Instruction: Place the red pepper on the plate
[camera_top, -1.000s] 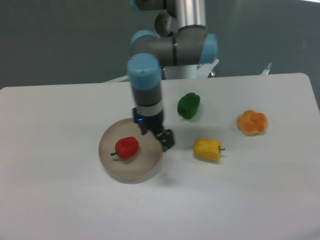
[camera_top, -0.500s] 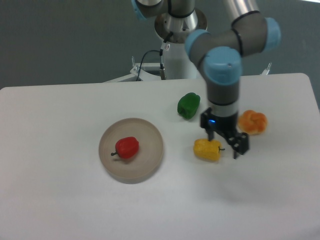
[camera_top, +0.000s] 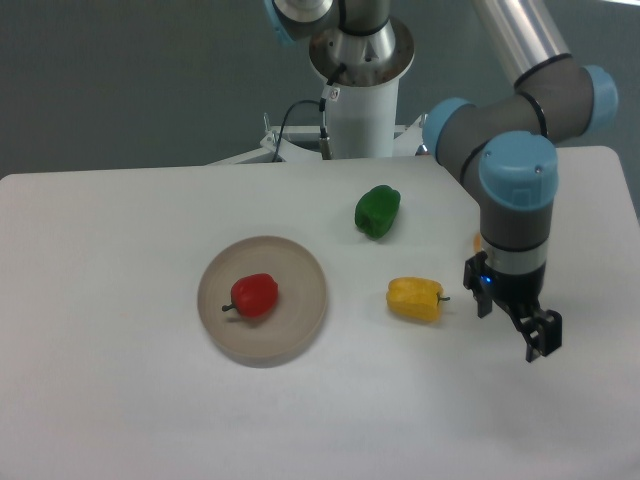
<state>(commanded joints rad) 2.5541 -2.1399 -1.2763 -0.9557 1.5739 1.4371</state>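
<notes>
The red pepper (camera_top: 255, 295) lies on its side on the round beige plate (camera_top: 298, 273), left of the table's middle, its dark stem pointing left. My gripper (camera_top: 512, 322) hangs far to the right of the plate, past the yellow pepper (camera_top: 414, 299). Its two dark fingers stand apart with nothing between them, so it is open. The arm's wrist hides most of the orange pepper behind it.
A green pepper (camera_top: 377, 211) sits behind the yellow one, near the robot's base (camera_top: 357, 95). A sliver of the orange pepper (camera_top: 477, 243) shows at the wrist's left edge. The table's right edge runs close to the gripper.
The arm has swung from beside the plate rightward across the table, past the yellow pepper, to the right side. The red pepper stays on the plate, unmoved.
</notes>
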